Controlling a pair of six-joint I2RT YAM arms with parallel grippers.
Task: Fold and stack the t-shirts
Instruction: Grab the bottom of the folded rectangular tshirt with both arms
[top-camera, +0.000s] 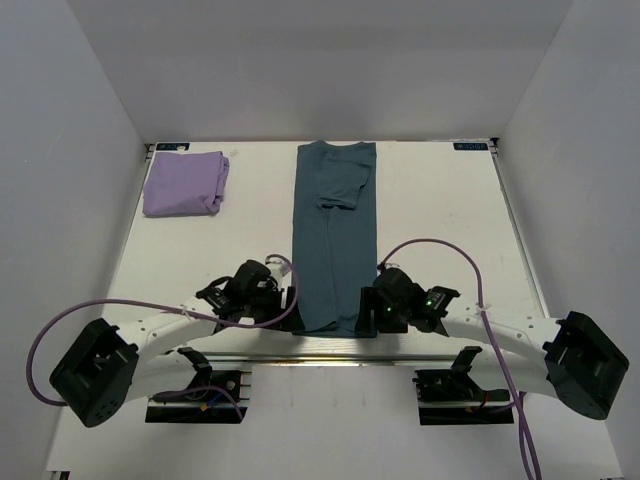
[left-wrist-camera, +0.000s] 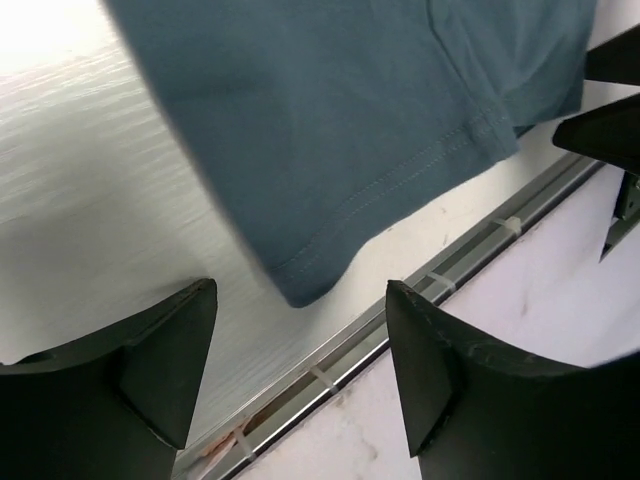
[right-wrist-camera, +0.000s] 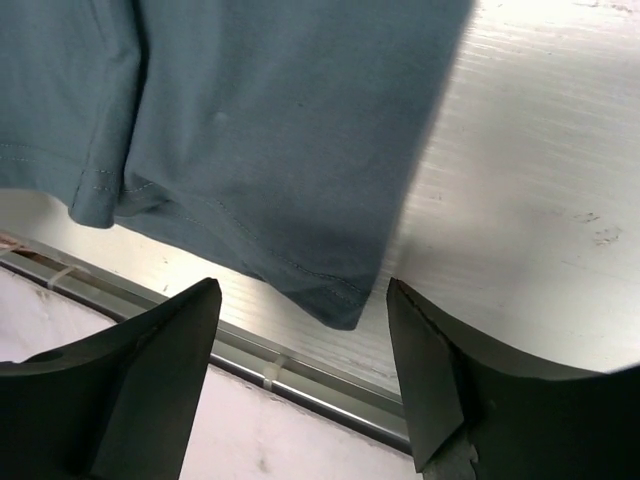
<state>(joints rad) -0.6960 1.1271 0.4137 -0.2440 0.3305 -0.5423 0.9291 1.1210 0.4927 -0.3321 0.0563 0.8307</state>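
Observation:
The slate-blue t-shirt (top-camera: 334, 235) lies in a long narrow strip down the middle of the table, sleeves folded in, hem toward the arms. The lavender t-shirt (top-camera: 184, 183) lies folded at the far left. My left gripper (top-camera: 291, 303) is open, just left of the blue shirt's near left hem corner (left-wrist-camera: 300, 285), which lies between and ahead of the fingers. My right gripper (top-camera: 366, 310) is open, just right of the near right hem corner (right-wrist-camera: 345, 305). Neither holds cloth.
The table's near edge has a metal rail (left-wrist-camera: 400, 310) with zip ties, right under both grippers; it also shows in the right wrist view (right-wrist-camera: 250, 365). White walls enclose the table on three sides. Purple cables loop beside each arm.

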